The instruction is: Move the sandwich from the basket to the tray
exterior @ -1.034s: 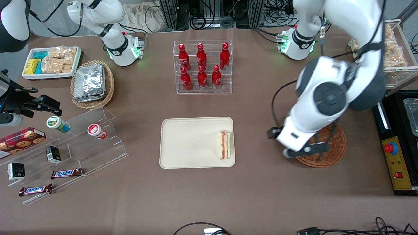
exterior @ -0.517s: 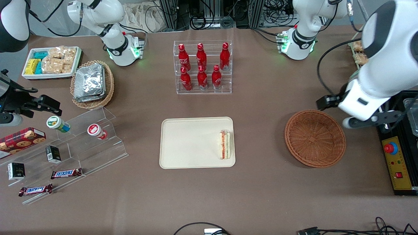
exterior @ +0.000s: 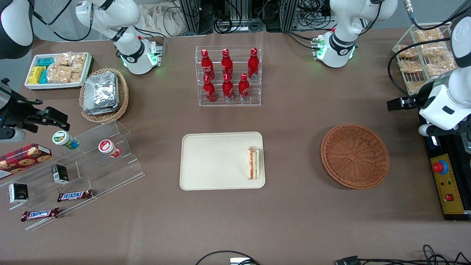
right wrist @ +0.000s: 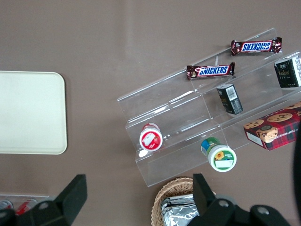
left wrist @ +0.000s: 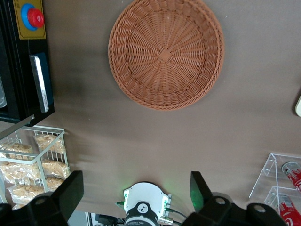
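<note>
Sandwich [exterior: 253, 163] lies on the tray [exterior: 213, 162], at the tray's right edge in the front view, cut side with orange-red and green layers facing up. Tray sits centre frame on the brown table [exterior: 279, 221]. Basket [exterior: 355, 155] sits right of centre in the front view, well apart from the tray, nothing in it; the left wrist view shows its woven inside bare [left wrist: 165, 52].

Gripper [left wrist: 134, 200] is raised at the working arm's end of the table, at the far right edge of the front view [exterior: 441, 129], over the black control box [exterior: 447, 184] with the red button, beside the basket, not touching it. Jaws stand wide apart, holding nothing; both fingers [left wrist: 70, 193] show dark in the wrist view.

Wire rack [exterior: 423, 59] of beige snack packs sits upper right in the front view. Acrylic stand of red bottles [exterior: 228, 75] sits upper centre.
</note>
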Controlling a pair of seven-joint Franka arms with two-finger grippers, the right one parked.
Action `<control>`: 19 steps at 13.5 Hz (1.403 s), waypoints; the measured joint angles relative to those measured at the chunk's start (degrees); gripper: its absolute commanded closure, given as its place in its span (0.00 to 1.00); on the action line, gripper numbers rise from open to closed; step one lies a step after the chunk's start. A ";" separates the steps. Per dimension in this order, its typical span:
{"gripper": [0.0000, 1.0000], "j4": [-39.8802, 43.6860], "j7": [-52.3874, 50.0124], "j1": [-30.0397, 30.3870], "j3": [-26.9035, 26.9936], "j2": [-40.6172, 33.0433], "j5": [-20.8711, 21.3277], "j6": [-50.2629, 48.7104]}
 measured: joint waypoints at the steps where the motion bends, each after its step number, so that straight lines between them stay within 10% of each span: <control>1: 0.00 -1.49 0.05 -0.01 0.05 -1.06 -0.03 0.64; 7: 0.00 -3.79 0.02 -0.03 -2.09 -3.70 -0.15 1.90; 12: 0.00 -4.51 0.09 20.38 -21.22 -4.72 -0.01 2.95; 19: 0.00 -7.29 0.08 21.82 -22.31 -6.34 -0.03 7.86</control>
